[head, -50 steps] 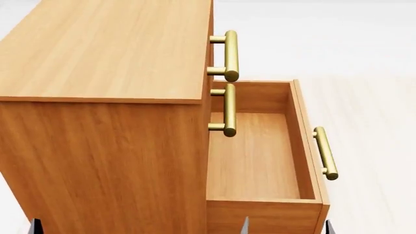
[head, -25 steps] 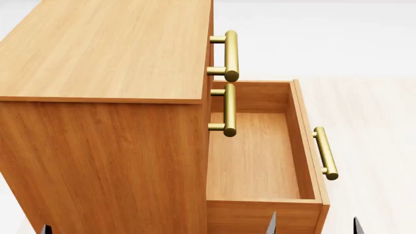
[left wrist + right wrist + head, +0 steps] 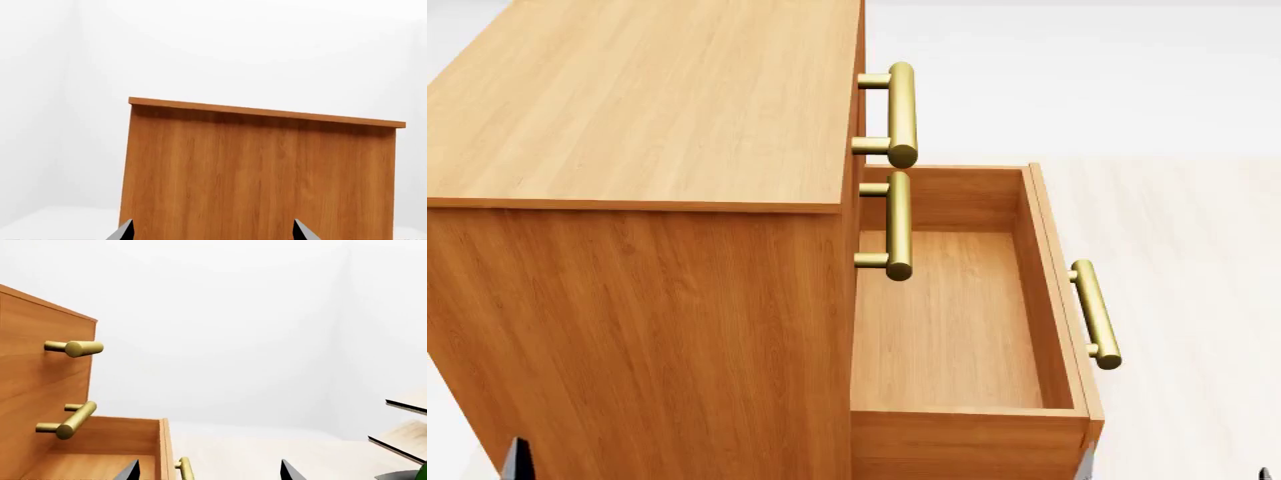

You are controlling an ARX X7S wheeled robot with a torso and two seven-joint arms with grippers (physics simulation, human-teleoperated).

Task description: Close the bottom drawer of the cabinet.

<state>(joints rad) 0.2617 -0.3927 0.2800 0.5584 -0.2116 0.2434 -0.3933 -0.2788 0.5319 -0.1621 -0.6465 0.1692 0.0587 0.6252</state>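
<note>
Nothing closed yet: bottom drawer [image 3: 961, 330] at lower right stands fully out of cabinet [image 3: 641, 200]; I see both pincers spread, empty

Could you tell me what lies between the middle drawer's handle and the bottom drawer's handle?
In the head view, only the bottom drawer's open, empty wooden interior and its front panel lie between the middle handle and the bottom handle.

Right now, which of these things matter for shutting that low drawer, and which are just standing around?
For the job:
- bottom drawer, pulled out, empty
- its brass handle
- cabinet

Just there:
- two upper handles, their drawers shut
- pale shelf boards off to the side
</note>
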